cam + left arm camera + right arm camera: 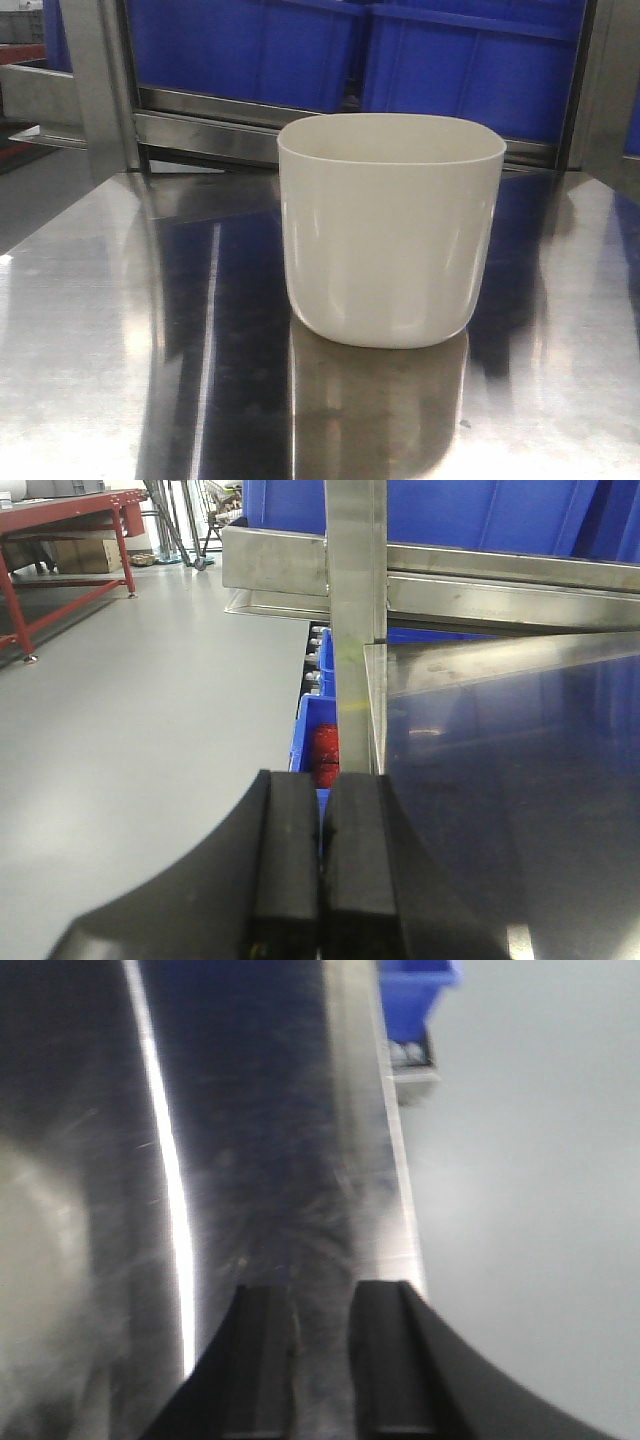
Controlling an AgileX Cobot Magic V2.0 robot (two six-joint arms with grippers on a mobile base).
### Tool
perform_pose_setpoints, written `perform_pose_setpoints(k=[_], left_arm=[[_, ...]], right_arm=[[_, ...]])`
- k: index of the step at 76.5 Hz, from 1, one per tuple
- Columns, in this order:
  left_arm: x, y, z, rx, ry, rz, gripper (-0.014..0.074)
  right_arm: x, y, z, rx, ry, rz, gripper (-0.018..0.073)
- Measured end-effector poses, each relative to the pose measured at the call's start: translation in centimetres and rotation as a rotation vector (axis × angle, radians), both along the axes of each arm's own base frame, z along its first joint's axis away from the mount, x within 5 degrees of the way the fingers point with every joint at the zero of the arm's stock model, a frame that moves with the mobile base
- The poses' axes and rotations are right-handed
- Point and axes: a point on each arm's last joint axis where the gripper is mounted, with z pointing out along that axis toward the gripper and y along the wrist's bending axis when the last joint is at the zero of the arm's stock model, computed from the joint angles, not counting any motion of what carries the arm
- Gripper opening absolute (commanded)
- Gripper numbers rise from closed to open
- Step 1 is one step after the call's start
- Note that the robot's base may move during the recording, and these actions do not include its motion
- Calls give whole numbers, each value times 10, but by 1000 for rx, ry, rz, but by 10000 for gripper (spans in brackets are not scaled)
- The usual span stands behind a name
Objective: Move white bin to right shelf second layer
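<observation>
The white bin (pixel 392 228) stands upright and empty on the shiny steel tabletop (pixel 120 330), with no gripper near it in the front view. My left gripper (pixel 322 805) is shut with its pads pressed together and nothing between them, hovering at the table's left edge. My right gripper (pixel 323 1295) is open by a narrow gap and holds nothing, above the tabletop (pixel 250 1110) near its right edge. A pale blur (pixel 35 1260) at the left of the right wrist view could be the bin or its reflection. I cannot make out the right shelf second layer for certain.
Blue crates (pixel 470 60) sit on a steel rack right behind the bin. A steel post (pixel 355 620) rises at the table's left corner, with a blue crate (pixel 312 725) holding something red below. Past the right edge are another blue crate (pixel 415 990), small white rollers (pixel 410 1052) and grey floor (pixel 530 1210).
</observation>
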Motion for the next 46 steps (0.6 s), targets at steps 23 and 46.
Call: perform_pose_setpoints(k=[23,46], left_arm=[[0,0,0,0,0,0,85],[0,0,0,0,0,0,85]], right_arm=[[40,26,45,3,21,112,329],[93,82,62,47,328,102,329]])
